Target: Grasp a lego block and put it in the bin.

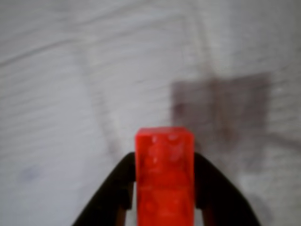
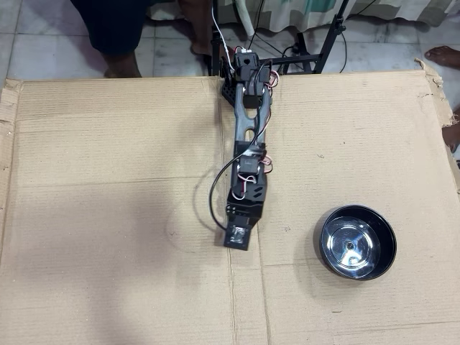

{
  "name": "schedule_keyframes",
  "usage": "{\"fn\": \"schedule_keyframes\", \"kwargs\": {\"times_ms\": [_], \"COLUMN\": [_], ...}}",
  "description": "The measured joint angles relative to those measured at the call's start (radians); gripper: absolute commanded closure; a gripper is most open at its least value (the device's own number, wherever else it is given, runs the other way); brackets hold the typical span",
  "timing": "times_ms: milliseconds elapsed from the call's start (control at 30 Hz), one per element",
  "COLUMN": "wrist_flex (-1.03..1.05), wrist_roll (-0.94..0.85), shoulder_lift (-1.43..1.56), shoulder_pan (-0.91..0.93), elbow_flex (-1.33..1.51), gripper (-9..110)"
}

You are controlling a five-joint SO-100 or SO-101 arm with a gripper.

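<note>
In the wrist view the red lego block (image 1: 164, 174) stands upright between the two black fingers (image 1: 113, 193) of my gripper (image 1: 164, 188), which is shut on it above blurred cardboard. Its shadow falls on the cardboard to the upper right. From overhead, the arm reaches down the middle of the sheet and its wrist (image 2: 241, 230) hides both the gripper and the block. The bin (image 2: 356, 242), a round shiny steel bowl, sits on the cardboard to the right of the arm's tip, about a bowl's width away.
A large brown cardboard sheet (image 2: 108, 180) covers the work surface, with a seam running down below the arm. The arm's base (image 2: 248, 72) stands at the top middle. People's feet and stand legs show on the tiled floor beyond the top edge.
</note>
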Motion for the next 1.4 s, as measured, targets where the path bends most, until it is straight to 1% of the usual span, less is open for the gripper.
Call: {"fn": "schedule_keyframes", "kwargs": {"times_ms": [200, 300, 700, 967, 1100, 1267, 1333, 1400], "wrist_flex": [0.025, -0.023, -0.37, -0.773, -0.867, -0.885, -0.887, -0.887], "wrist_roll": [0.0, 0.005, 0.115, 0.12, 0.12, 0.121, 0.121, 0.121], "shoulder_lift": [0.124, 0.147, 0.144, -0.017, -0.095, -0.189, -0.21, -0.222], "shoulder_pan": [-0.104, -0.158, -0.399, -0.471, -0.5, -0.517, -0.517, -0.517], "elbow_flex": [0.0, 0.0, 0.0, 0.0, -0.035, -0.141, -0.169, -0.186], "gripper": [101, 101, 101, 101, 101, 101, 97, 89]}}
